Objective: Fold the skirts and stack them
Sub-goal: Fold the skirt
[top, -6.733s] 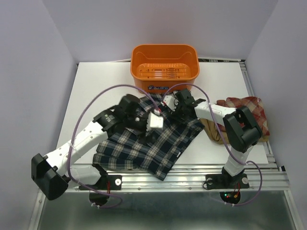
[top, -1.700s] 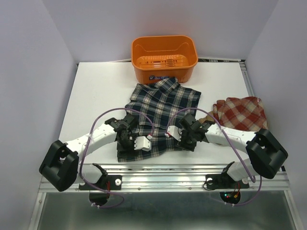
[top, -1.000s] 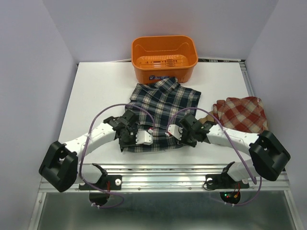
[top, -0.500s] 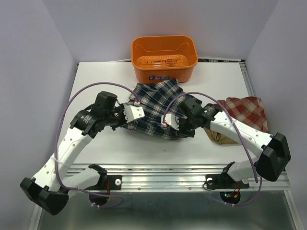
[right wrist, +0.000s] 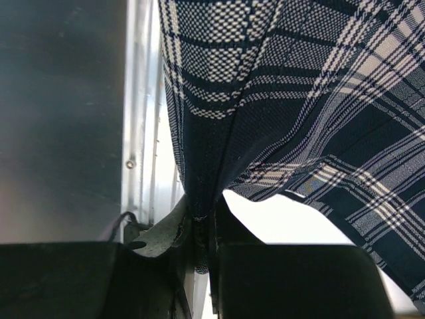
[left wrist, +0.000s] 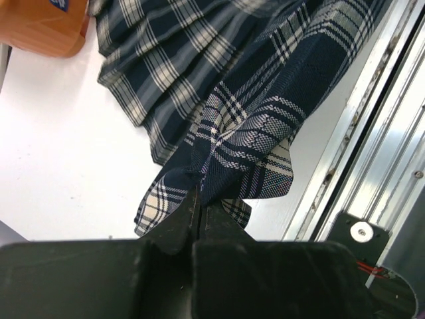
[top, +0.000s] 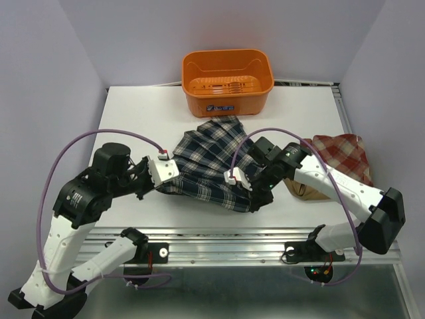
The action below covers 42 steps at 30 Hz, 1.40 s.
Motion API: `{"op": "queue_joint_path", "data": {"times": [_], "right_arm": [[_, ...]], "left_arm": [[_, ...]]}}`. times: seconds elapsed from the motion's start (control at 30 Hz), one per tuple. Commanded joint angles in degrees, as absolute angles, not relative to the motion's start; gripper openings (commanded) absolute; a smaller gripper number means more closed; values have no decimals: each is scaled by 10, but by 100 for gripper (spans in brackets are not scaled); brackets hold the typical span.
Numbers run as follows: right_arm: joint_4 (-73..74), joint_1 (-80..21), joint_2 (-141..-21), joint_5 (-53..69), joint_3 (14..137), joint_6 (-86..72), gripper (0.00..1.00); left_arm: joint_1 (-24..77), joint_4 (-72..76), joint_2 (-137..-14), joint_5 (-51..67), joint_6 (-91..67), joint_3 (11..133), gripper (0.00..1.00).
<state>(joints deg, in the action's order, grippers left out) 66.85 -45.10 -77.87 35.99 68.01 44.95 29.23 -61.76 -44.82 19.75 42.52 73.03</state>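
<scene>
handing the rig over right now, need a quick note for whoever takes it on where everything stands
Left pincer: shut on the near left corner of the navy plaid skirt.
Right pincer: shut on that skirt's near right corner.
Both corners are held up off the table; the skirt's far end lies in front of the orange basket.
The red-and-white plaid skirt lies bunched at the right, with the tan skirt beside it, partly under the right arm.
Done: navy skirt gripped for a fold.
Left: finish that fold, fold the other two, stack all three.
</scene>
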Motion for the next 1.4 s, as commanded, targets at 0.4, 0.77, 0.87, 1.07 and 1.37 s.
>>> {"op": "queue_joint_path", "data": {"times": [0.4, 0.77, 0.87, 1.07, 1.37], "right_arm": [[734, -295, -814, 458, 738, 468, 1], [795, -196, -907, 466, 795, 556, 1], [795, -173, -928, 457, 804, 580, 3], [795, -114, -1027, 446, 854, 613, 16], [766, -17, -1206, 492, 1059, 452, 95]], "left_arm": [[281, -353, -584, 68, 356, 767, 0], [266, -212, -721, 36, 359, 807, 0], [266, -175, -754, 34, 359, 810, 0], [265, -81, -841, 21, 348, 809, 0], [258, -52, -969, -30, 273, 889, 86]]}}
